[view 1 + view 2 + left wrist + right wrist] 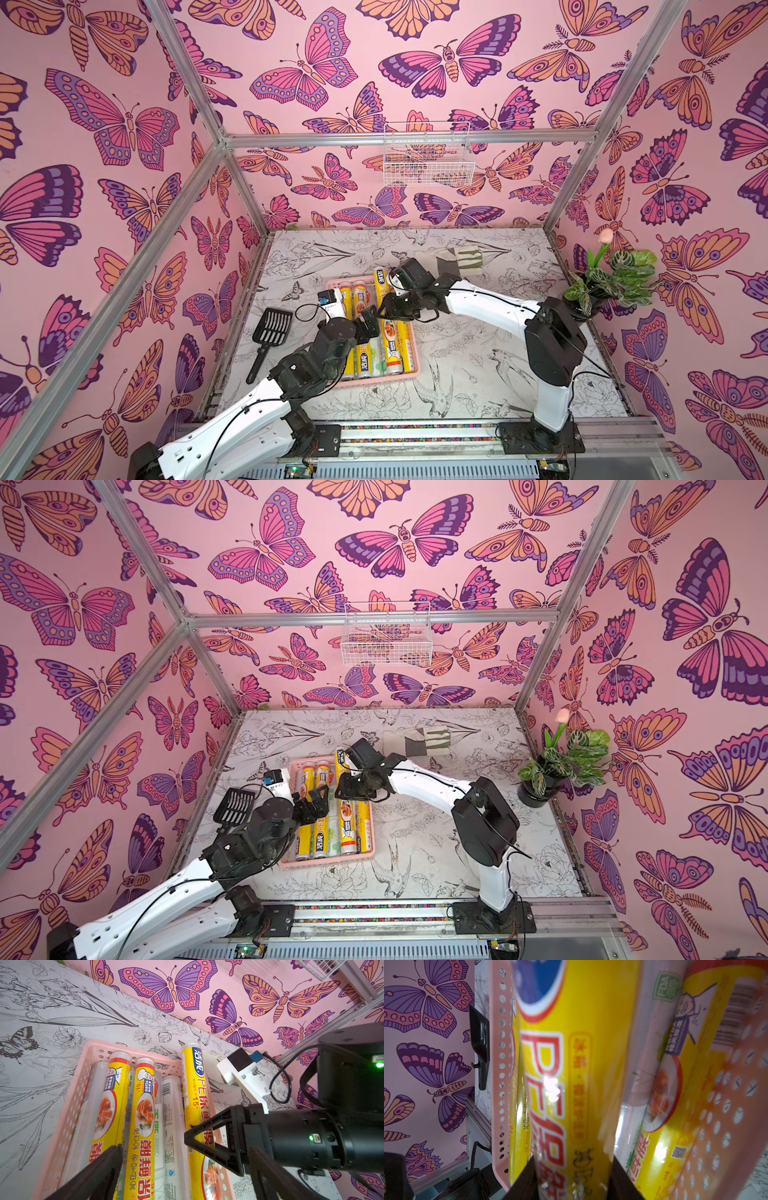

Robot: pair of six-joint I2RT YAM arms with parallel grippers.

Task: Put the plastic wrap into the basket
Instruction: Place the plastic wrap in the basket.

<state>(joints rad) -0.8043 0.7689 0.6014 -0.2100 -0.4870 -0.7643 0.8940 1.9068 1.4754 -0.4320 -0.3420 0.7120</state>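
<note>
Over floral table (478, 365), arms (490, 305) lean inward: right fingers (523, 1186) clamp yellow roll (581, 1084), left fingers (97, 1174) spread.

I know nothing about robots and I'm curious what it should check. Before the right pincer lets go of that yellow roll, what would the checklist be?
1. Right pincer grips the yellow roll: ok, shut on it.
2. Roll fits inside the pink basket: not ok, its far end juts past the far wall.
3. Free space under the roll: cannot tell, hidden.
4. Left pincer empty: ok, open above the other rolls.
5. Left pincer clear of the right one: cannot tell, they are close together.
</note>
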